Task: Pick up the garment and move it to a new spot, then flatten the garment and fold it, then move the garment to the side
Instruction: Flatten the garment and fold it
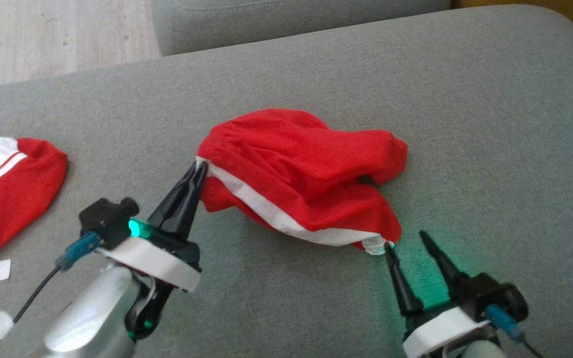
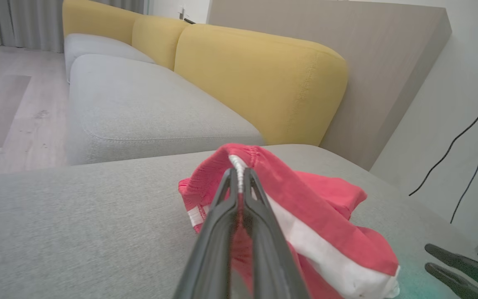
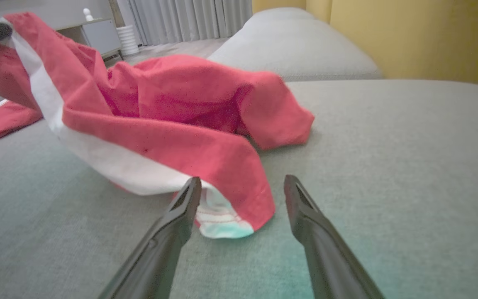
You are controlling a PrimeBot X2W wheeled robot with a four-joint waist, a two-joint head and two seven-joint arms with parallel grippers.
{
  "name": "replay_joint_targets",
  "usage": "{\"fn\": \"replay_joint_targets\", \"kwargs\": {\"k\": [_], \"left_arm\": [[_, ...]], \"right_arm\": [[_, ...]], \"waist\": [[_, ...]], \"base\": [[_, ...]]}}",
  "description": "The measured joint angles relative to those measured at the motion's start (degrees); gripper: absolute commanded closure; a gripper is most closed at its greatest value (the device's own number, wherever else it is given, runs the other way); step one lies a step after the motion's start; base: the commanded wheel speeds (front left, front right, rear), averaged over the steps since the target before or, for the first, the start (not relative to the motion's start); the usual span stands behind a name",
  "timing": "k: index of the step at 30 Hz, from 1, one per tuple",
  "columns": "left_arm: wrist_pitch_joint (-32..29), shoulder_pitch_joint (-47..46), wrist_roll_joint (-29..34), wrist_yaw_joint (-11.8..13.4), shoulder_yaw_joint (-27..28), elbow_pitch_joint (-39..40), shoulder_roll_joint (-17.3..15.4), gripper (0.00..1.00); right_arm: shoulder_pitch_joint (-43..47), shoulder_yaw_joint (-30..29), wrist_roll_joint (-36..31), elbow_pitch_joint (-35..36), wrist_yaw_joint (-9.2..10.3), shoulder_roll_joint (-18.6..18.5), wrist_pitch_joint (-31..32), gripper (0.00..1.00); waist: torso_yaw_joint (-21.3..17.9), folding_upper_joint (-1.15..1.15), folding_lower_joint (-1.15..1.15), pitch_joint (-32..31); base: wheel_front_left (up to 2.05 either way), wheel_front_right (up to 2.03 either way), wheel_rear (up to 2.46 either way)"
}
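A red garment with a white side stripe (image 1: 301,169) lies bunched on the grey sofa cushion (image 1: 465,124). My left gripper (image 1: 199,169) is shut on the garment's left end, pinching the elastic edge (image 2: 239,168) and lifting it slightly. My right gripper (image 1: 406,241) stands open just in front of the garment's lower right corner (image 3: 222,222), the left finger touching or nearly touching the hem. In the right wrist view the garment (image 3: 172,108) rises from that corner toward the left gripper at the upper left.
A second red and white garment (image 1: 8,189) lies at the cushion's left edge. Another grey seat cushion (image 2: 139,99) and yellow backrests (image 2: 259,79) stand beyond. Wooden floor (image 1: 43,35) lies off the far left; cables hang on the wall (image 2: 463,137).
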State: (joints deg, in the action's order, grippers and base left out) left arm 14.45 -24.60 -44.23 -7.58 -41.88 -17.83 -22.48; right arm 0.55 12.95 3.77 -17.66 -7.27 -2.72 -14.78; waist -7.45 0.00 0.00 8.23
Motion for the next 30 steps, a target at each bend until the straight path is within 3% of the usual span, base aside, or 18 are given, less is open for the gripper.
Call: {"fn": "replay_joint_targets", "kwargs": {"k": [9,19,20,22,23,30], "left_arm": [[0.0,3.8,2.5,0.0,4.8,2.8,-0.5,1.00],[0.0,3.8,3.0,0.0,4.9,4.1,-1.0,1.00],[0.0,3.8,3.1,0.0,4.9,4.2,-1.4,1.00],[0.0,3.7,3.1,0.0,4.9,4.2,-1.7,1.00],[0.0,3.7,3.1,0.0,4.8,4.2,-1.8,1.00],[0.0,3.3,4.4,0.0,5.9,5.4,-1.9,1.00]], "right_arm": [[-0.3,3.7,-0.5,-6.7,0.00,0.0,0.0,0.00],[-4.0,4.7,0.4,-10.1,0.00,0.0,0.0,0.00],[-4.7,4.7,0.8,-10.3,0.00,0.0,0.0,0.11],[-5.2,4.8,0.8,-10.4,0.00,0.0,0.0,0.77],[-5.3,4.8,0.8,-10.5,0.00,0.0,0.0,1.00],[-5.5,1.3,-1.0,-5.6,0.00,0.0,0.1,1.00]], "waist": [[0.6,0.00,0.00,0.1],[1.9,0.00,0.00,2.0],[2.2,0.00,0.00,2.5],[2.4,0.00,0.00,2.9],[2.5,0.00,0.00,3.0],[2.5,0.00,0.00,2.7]], "base": [[0.00,0.00,0.00],[0.00,0.00,0.00],[0.00,0.00,0.00],[0.00,0.00,0.00],[0.00,0.00,0.00],[0.00,0.00,0.00]]}}
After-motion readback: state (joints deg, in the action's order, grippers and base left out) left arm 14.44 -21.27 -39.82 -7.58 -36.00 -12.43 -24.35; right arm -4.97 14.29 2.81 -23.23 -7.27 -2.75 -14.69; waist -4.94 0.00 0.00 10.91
